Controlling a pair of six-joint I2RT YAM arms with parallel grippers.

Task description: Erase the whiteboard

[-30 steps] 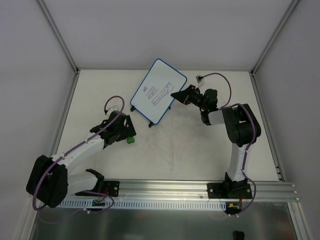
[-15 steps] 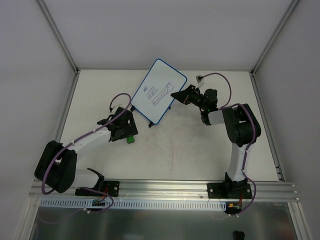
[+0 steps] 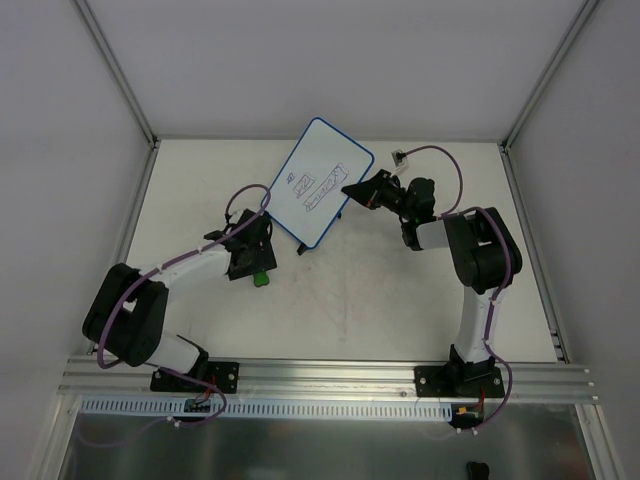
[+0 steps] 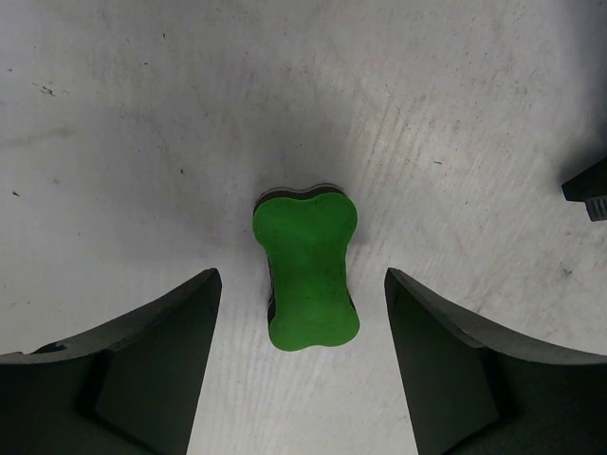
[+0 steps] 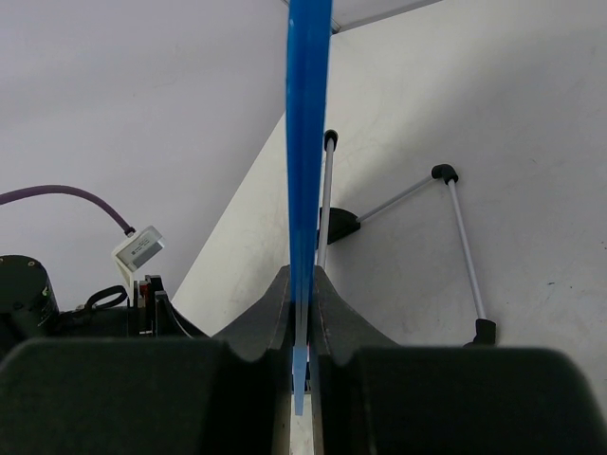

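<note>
The whiteboard (image 3: 318, 181), white with a thin blue rim and dark scribbles, stands tilted at the back middle of the table. My right gripper (image 3: 352, 190) is shut on its right edge; the right wrist view shows the blue rim (image 5: 306, 142) edge-on, pinched between the jaws, with the board's wire stand (image 5: 455, 237) beyond. A small green eraser block (image 3: 261, 278) lies on the table. In the left wrist view the eraser (image 4: 306, 268) lies between my open left gripper's (image 4: 302, 313) fingers, untouched. The left gripper (image 3: 252, 262) hovers right over it.
White enclosure walls with metal frame posts (image 3: 115, 70) ring the table. The aluminium rail (image 3: 330, 378) carrying both arm bases runs along the near edge. A black foot (image 4: 588, 190) of the board's stand shows at the right of the left wrist view.
My left arm has swung right and forward, bringing its open gripper over the green eraser. The right gripper and the whiteboard have not moved.
</note>
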